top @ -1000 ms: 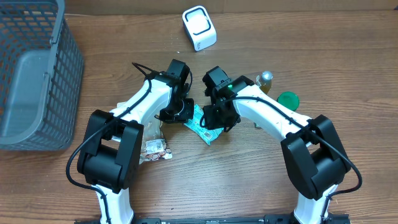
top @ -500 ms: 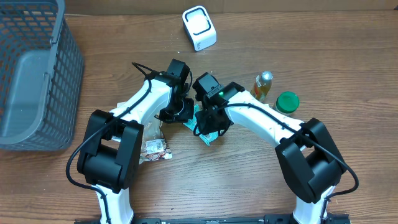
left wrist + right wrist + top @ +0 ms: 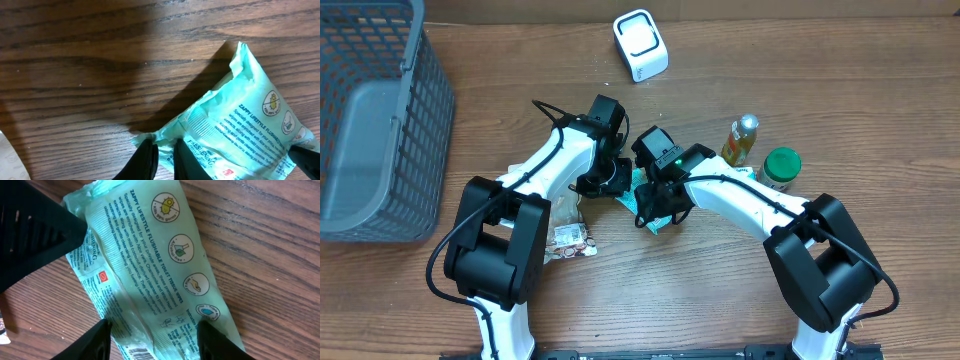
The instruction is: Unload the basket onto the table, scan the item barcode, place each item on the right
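We log the mint-green plastic pack of flushable wipes (image 3: 150, 265) lying printed side up on the brown wooden table (image 3: 820, 80), between the two arms. Left gripper (image 3: 165, 152): jaws nearly closed, pinching the pack's crimped end. Right gripper (image 3: 156, 335): jaws spread, one finger at the pack's edge, the other over its printed face; we cannot tell whether they touch it. The white boxy scanner (image 3: 640, 45) stands well apart, toward the table's far side

From the wipes packet (image 3: 150, 265) mid-table, I see the scanner (image 3: 640, 44) at twelve o'clock, the bottle (image 3: 741, 138) at two, the jar (image 3: 781, 167) at three, the basket (image 3: 380, 120) at ten, and a small pack (image 3: 570, 240) at eight.
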Robot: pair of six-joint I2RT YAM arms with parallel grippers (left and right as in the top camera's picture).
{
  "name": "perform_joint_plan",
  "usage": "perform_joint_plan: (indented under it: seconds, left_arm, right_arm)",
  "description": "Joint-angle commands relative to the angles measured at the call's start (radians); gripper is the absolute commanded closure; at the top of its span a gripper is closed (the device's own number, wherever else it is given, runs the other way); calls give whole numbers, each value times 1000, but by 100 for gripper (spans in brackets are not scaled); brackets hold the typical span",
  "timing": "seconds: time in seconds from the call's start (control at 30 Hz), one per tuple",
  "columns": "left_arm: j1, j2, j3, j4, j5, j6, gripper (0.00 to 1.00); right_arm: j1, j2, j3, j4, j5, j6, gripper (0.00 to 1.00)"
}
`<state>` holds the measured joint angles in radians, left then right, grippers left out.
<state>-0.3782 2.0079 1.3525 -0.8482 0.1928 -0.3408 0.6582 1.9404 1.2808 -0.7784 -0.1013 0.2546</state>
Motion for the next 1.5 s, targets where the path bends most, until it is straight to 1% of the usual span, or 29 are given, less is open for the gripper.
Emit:
perform_joint_plan:
  seconds: [0.0, 0.3, 0.4, 0.43, 0.5, 0.57, 0.8, 0.97, 1.03, 1.2, 1.3, 1.47]
  left_arm:
    - [-2, 19, -9, 4, -17, -7, 86]
    - [-2, 19, -9, 3, -17, -7, 86]
    - [-2, 19, -9, 2, -17, -7, 86]
    - [-2, 19, -9, 1, -17, -7, 86]
    - [-2, 19, -9, 2, -17, -7, 88]
    - [-2, 19, -8, 5, -16, -8, 92]
    - [-1, 19, 0, 27, -18, -26, 96]
    - [-2, 19, 0, 89, -17, -25, 95]
    - [-3, 19, 0, 115, -13, -26, 95]
    - [-3, 19, 2, 159, 89, -14, 94]
    - [2, 19, 27, 130, 103, 5, 96]
    - [22, 19, 108, 55, 97, 4, 96]
  right_arm:
    - [1, 0, 6, -18, 19, -2, 45]
    - [-26, -5, 174, -164, 18, -1, 44]
    - [-58, -6, 186, -172, 13, -2, 43]
    - [-68, -6, 185, -174, 6, -1, 36]
    - [-84, -5, 182, -179, -5, -1, 28]
    - [-95, -5, 178, -179, -4, -1, 27]
    - [-133, -3, 164, -156, -5, 10, 28]
    - [-137, -2, 131, -143, -5, 11, 28]
    - [-137, -2, 121, -146, -5, 34, 29]
    - [-136, -3, 99, -147, -14, 64, 29]
    - [-136, -2, 93, -144, -56, 65, 31]
    - [-136, -2, 81, -134, -69, 123, 35]
